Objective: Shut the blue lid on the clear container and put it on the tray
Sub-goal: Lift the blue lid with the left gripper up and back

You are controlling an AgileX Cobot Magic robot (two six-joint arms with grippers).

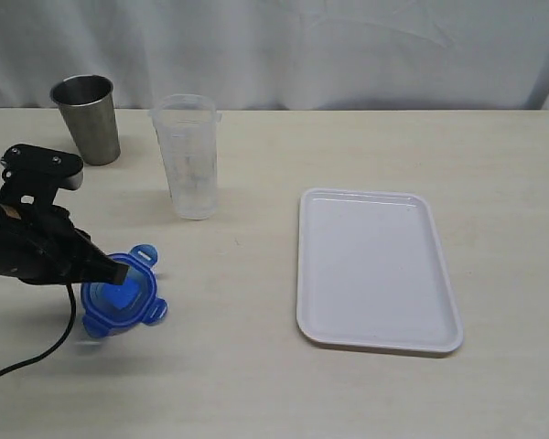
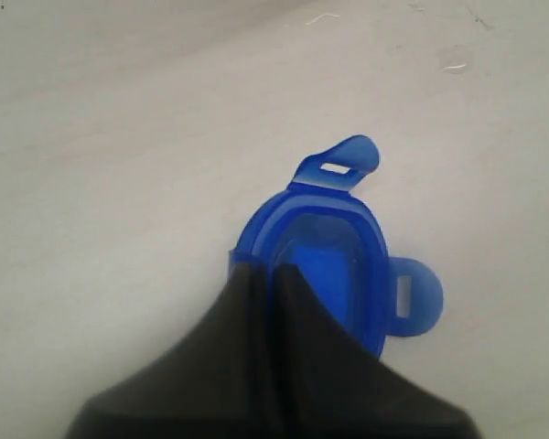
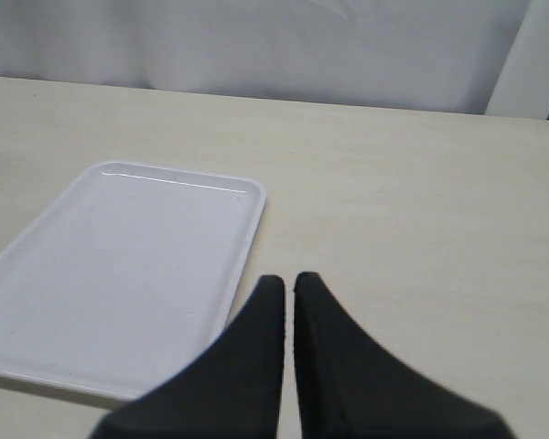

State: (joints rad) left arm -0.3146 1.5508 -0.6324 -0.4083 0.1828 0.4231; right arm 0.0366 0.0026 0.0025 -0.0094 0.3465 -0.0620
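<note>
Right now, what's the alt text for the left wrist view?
The left gripper is closed on the rim of a roundish translucent blue plastic lid, with pale tabletop all around. Two snap flaps stick out from the lid's free edge.

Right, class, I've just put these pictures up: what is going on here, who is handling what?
A two-armed robot is working at a table. Its left gripper is shut on the rim of the blue lid, near the table's front left. The clear container stands upright and uncapped further back, apart from the lid, with a steel cup beside it. The white tray on the right has nothing on it. The right gripper is shut, holds nothing and hangs near the tray.
</note>
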